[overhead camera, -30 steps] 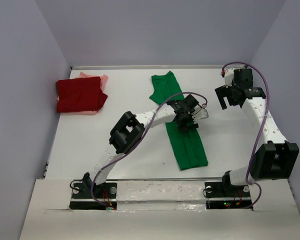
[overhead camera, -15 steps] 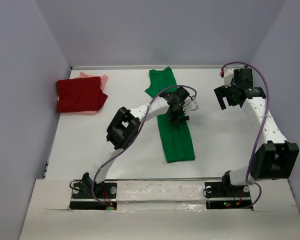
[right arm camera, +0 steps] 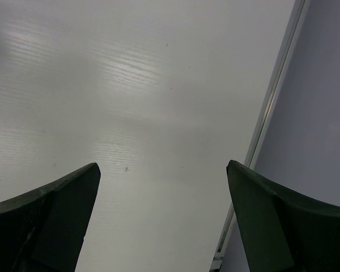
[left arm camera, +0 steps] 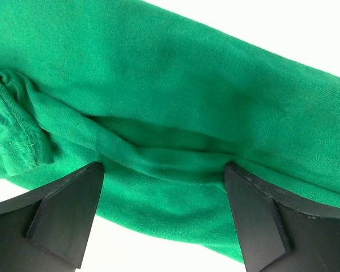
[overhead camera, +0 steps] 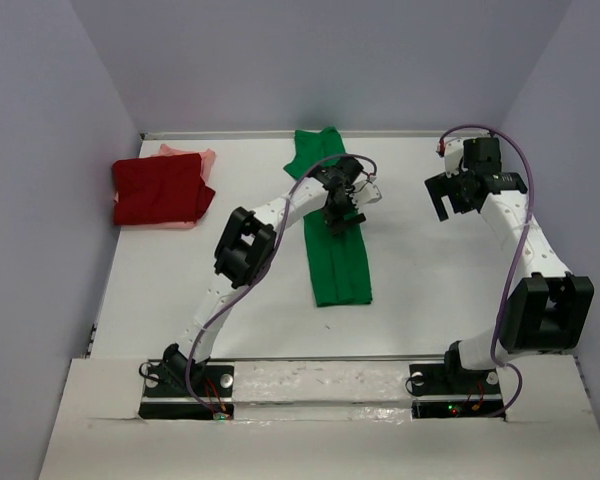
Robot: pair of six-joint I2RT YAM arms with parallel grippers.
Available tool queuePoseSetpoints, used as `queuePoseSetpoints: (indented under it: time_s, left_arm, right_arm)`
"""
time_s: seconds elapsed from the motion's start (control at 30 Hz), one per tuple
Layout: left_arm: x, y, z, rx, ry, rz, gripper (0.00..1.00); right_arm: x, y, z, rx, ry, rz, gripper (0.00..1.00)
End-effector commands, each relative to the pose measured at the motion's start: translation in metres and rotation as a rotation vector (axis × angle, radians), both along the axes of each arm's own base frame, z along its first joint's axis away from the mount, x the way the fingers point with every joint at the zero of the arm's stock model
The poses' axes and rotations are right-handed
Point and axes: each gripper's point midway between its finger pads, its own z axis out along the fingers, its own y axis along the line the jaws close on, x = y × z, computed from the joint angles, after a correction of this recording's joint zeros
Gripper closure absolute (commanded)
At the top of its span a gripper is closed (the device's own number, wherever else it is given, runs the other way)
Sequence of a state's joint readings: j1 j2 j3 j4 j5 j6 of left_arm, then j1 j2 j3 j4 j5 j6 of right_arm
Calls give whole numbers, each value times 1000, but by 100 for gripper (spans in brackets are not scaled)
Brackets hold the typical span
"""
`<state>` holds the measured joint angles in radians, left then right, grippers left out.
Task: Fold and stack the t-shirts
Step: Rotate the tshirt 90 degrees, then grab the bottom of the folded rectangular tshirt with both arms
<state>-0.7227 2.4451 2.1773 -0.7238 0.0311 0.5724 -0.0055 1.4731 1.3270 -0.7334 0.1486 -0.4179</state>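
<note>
where it lies folded into a long narrow strip, the green t-shirt [overhead camera: 338, 262] runs from the far edge of the white table [overhead camera: 160, 290] toward the arms' bases, its far end kinked a little to the left. the left gripper [overhead camera: 341, 207] sits on the far half of the green t-shirt and hides part of it in the top view, and the left arm [overhead camera: 283, 208] reaches in from the strip's left side. from the left wrist the green t-shirt [left arm camera: 175, 85] fills most of the view: plain knit, a soft raised ridge of cloth running between the two dark fingers [left arm camera: 65, 209], and a stitched hem folded over at the left. the left gripper [left arm camera: 163, 187] has its fingers spread wide, the ridge between them and nothing pinched. well to the left of the green t-shirt, the dark red t-shirt [overhead camera: 160, 190] lies folded on top of the salmon-pink t-shirt [overhead camera: 202, 160], which shows only as a rim at its far and near edges. to the right of the green t-shirt and apart from it, the right gripper [overhead camera: 448, 203] hangs above bare table with its fingers spread wide. in its own wrist view the right gripper [right arm camera: 163, 187] is over the white surface, with a metal rail [right arm camera: 264, 119] and a grey wall beside it.
</note>
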Motion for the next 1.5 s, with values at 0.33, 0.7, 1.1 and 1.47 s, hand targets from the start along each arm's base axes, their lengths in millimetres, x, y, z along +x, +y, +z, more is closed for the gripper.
queuePoseSetpoints:
  time_s: [0.33,0.7,1.1,1.47]
  left_arm:
    - [14,25,4,70,-11,34,1]
    - [33,38,-3,100,-26,80,1]
    - [-14,15,96,-100,16,43,1]
    - [-142,15,165,-278,211,-36,1]
  right_arm:
    - [5,12,-3,78,8,18,2]
    - [-2,20,-7,114,21,39,1]
    - [0,36,11,178,15,111,1]
    - [-10,102,20,481,167,304,0]
